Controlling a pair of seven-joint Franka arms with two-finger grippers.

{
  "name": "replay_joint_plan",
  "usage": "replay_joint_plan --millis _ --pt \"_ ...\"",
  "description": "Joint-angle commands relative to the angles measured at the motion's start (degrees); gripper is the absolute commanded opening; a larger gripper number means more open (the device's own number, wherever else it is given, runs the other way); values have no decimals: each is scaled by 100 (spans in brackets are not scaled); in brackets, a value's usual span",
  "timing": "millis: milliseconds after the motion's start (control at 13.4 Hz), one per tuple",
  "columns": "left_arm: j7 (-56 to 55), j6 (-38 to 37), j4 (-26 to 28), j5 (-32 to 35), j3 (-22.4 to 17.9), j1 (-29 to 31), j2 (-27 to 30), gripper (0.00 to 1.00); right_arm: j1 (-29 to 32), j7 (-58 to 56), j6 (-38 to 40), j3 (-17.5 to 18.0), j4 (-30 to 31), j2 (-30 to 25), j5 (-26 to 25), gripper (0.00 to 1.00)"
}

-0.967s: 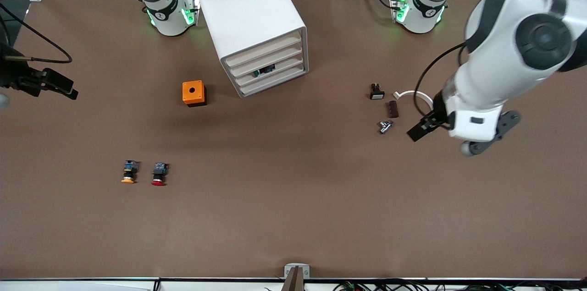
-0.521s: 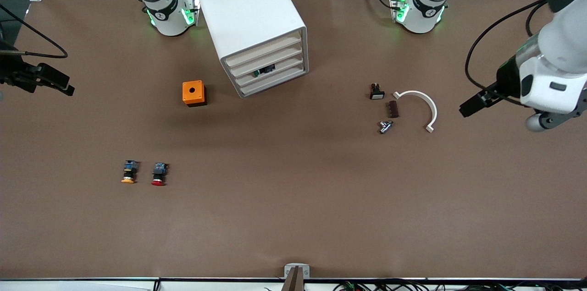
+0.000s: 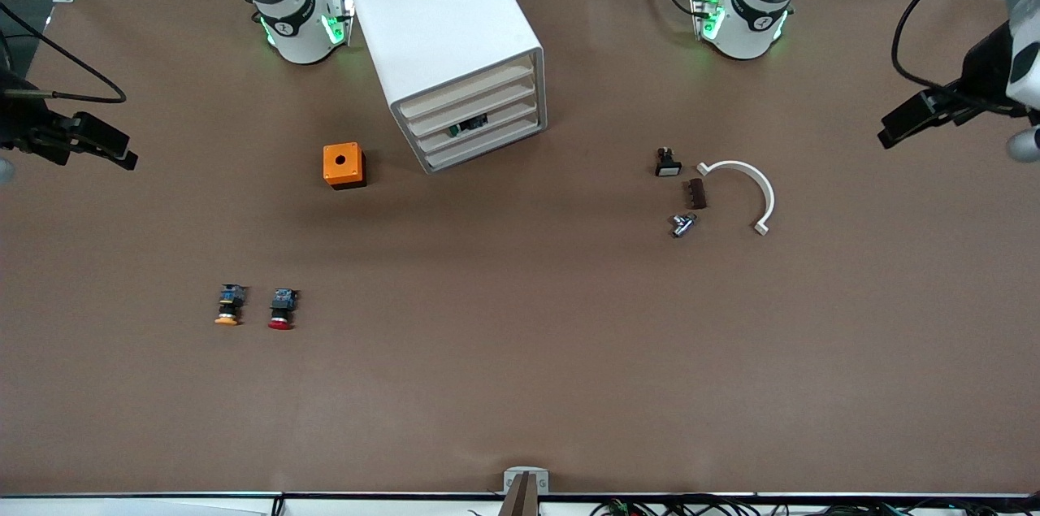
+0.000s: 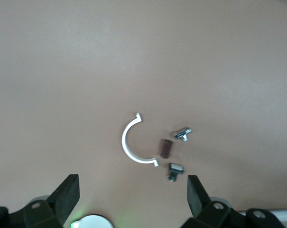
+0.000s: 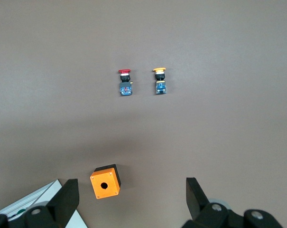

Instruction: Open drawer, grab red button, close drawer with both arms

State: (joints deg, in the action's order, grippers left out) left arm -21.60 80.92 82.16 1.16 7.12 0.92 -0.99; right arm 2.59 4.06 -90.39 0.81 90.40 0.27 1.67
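The white cabinet stands toward the robots' bases, and its second drawer from the top is shut. The red-capped button lies on the table nearer to the front camera, beside an orange-capped one. Both show in the right wrist view, the red button and the orange-capped one. My right gripper is open and empty, up in the air at the right arm's end of the table. My left gripper is open and empty, high over the left arm's end.
An orange box with a hole sits beside the cabinet. A white half-ring, a brown block, a metal piece and a small black-and-white switch lie toward the left arm's end. A green-marked part shows in the third drawer.
My left arm has swung away from the small parts toward the left arm's end of the table, uncovering the half-ring. My right gripper has barely moved.
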Motion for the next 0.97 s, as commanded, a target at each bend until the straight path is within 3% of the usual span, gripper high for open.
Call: replay_joint_plan --millis 0,893 --pt "419 134 844 -1 35 206 739 100 40 51 -5 60 4 -53 -62 100" --pt "930 495 1189 -1 35 215 882 100 49 -10 -49 77 3 -44 -70 100"
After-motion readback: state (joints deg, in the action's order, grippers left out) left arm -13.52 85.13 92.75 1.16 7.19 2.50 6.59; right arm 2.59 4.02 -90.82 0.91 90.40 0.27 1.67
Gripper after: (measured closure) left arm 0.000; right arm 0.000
